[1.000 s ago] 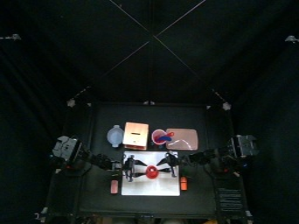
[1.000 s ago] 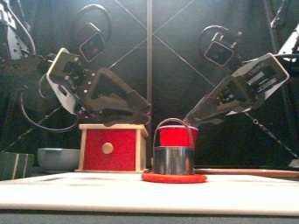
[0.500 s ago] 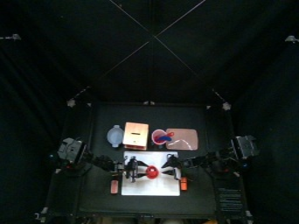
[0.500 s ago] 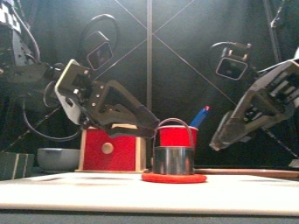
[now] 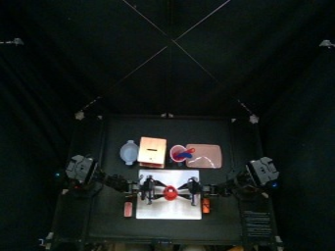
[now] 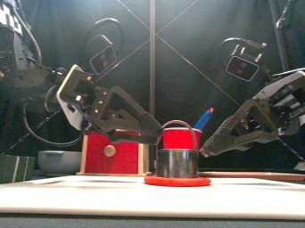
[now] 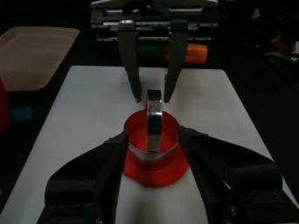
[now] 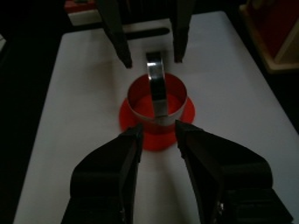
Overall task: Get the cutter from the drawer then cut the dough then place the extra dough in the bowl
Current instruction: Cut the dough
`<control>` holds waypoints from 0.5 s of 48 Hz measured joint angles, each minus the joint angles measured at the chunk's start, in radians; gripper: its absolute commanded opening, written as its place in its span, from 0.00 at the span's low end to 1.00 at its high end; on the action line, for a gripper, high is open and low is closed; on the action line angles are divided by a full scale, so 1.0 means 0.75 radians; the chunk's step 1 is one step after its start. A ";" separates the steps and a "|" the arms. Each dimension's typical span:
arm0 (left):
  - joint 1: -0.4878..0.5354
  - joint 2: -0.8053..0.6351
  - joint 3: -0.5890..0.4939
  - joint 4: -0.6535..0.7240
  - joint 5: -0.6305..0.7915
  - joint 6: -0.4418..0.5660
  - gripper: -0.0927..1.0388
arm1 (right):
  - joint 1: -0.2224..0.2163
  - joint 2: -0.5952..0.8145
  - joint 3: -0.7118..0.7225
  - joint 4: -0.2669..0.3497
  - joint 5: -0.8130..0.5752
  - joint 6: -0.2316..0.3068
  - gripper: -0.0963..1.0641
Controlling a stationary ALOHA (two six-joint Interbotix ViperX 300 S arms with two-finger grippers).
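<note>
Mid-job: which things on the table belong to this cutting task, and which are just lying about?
For the job: cutter, red dough, white cutting board, wooden box, blue-grey bowl.
Lying about: pink tray, red cup with toy knives.

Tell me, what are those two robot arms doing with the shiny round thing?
Neither arm is holding anything right now. The metal cutter stands on the red dough in the middle of the white cutting board. The left gripper and the right gripper hover open on either side of it, not touching. The dough around the cutter has not gone into the blue-grey bowl yet.
</note>
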 measured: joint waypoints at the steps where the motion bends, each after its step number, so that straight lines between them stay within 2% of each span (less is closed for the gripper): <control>1: 0.000 0.000 -0.002 0.002 0.000 0.000 0.83 | -0.008 -0.002 -0.008 -0.020 -0.002 0.000 0.72; 4: 0.002 0.000 -0.006 0.000 0.000 -0.002 0.83 | -0.033 -0.002 -0.031 -0.090 -0.002 0.008 0.72; 9: 0.006 0.000 -0.006 0.000 0.000 0.000 0.83 | -0.086 0.000 -0.055 -0.153 -0.002 0.008 0.72; 15: 0.006 0.000 -0.006 0.006 0.000 0.000 0.83 | -0.137 0.000 -0.055 -0.170 0.000 0.010 0.72; 24: 0.006 0.000 -0.006 0.008 0.000 0.000 0.83 | -0.133 0.000 -0.055 -0.153 0.031 0.033 0.72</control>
